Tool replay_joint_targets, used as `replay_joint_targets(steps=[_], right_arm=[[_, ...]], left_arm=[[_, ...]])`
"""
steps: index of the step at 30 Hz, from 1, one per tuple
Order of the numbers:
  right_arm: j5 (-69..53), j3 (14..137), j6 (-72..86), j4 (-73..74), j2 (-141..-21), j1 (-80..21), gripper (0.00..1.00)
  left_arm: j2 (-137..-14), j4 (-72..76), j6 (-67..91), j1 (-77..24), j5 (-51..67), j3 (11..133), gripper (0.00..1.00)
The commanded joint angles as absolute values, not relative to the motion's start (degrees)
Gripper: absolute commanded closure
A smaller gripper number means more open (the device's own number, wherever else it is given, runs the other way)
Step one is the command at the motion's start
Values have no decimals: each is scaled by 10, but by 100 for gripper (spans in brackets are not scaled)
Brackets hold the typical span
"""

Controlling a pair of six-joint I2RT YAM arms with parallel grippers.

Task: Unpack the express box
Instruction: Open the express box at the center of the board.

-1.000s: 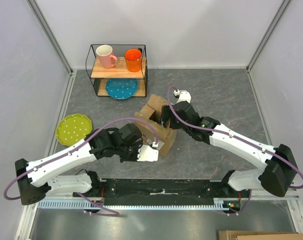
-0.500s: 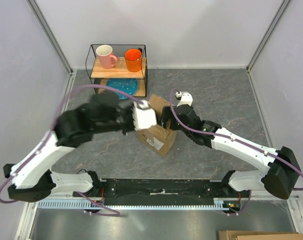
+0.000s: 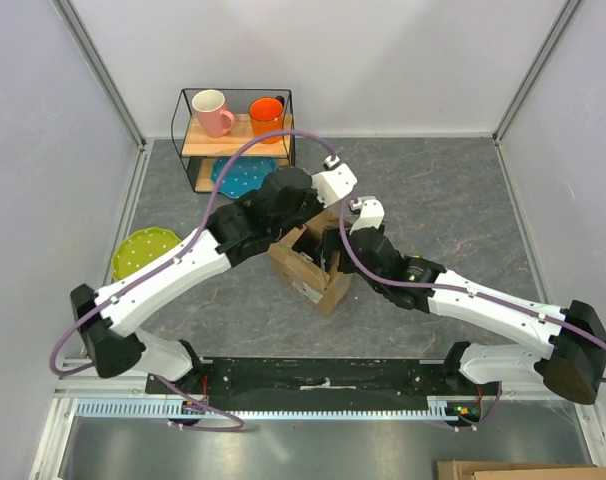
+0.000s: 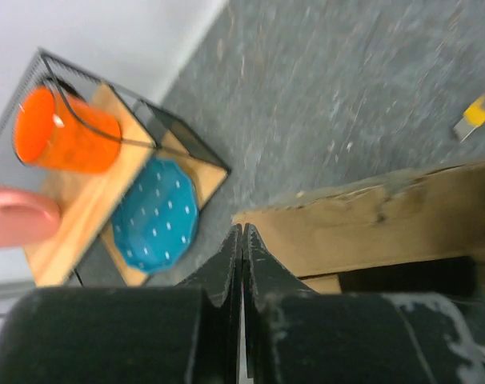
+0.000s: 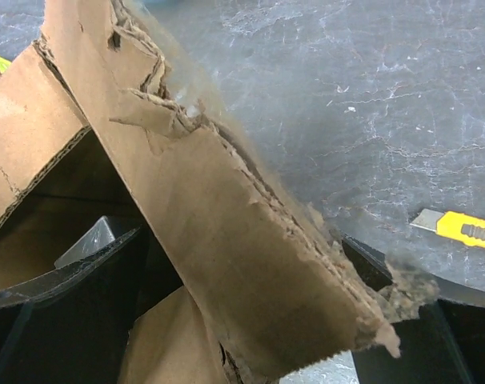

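**Task item.** The brown cardboard express box (image 3: 335, 283) is standing near the middle of the grey stone-patterned table (image 3: 453, 190), between the two arms, with its top flaps open. A white label (image 3: 305, 284) is showing on its near face. The print on it is too small to read.

**Right gripper** (image 5: 242, 272). It is reaching into the open top of the box with its claw spread wide. A torn cardboard flap (image 5: 226, 200) is lying between the two fingers, which are not pinching it.

**Left gripper** (image 4: 242, 236). It is hanging over the far side of the box, clenched, with its fingers pressed flat together and nothing between them. Its tips are pointing at the edge of the same torn flap (image 4: 370, 220). Whether they are touching it cannot be told.

**Surroundings.**
- A yellow utility knife (image 5: 458, 228) is lying on the table to the right of the box.
- A lime-green scalloped plate (image 3: 143, 252) is lying to the left, well apart from the box.
- At the far edge, a black wire rack with a wooden shelf (image 3: 238, 137) is carrying a pink mug (image 3: 213, 112) and an orange mug (image 3: 267, 118).
- A teal white-dotted plate (image 3: 238, 178) is lying beneath the shelf, partly hidden by the left arm.
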State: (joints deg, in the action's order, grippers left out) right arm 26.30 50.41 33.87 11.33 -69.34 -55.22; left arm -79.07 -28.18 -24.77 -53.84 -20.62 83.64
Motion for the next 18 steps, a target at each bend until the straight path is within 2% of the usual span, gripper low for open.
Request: replay_joint_targets(steps=[1,7,14,18], right_arm=[[287,484,336,110,-674,-558,2],[300,480,338,111,-683,-558,2],[307,476,352,109,-692,-558,2],[310,471,359,106,-688,-558,2]], left_arm=[[-803,-328,-153,-495,-207,884,98],[-757,-388,-116,-487,-117,833,98],[-722,-433,-78,-487,38,794,98],[-711,-441,-93,-487,49,767,98]])
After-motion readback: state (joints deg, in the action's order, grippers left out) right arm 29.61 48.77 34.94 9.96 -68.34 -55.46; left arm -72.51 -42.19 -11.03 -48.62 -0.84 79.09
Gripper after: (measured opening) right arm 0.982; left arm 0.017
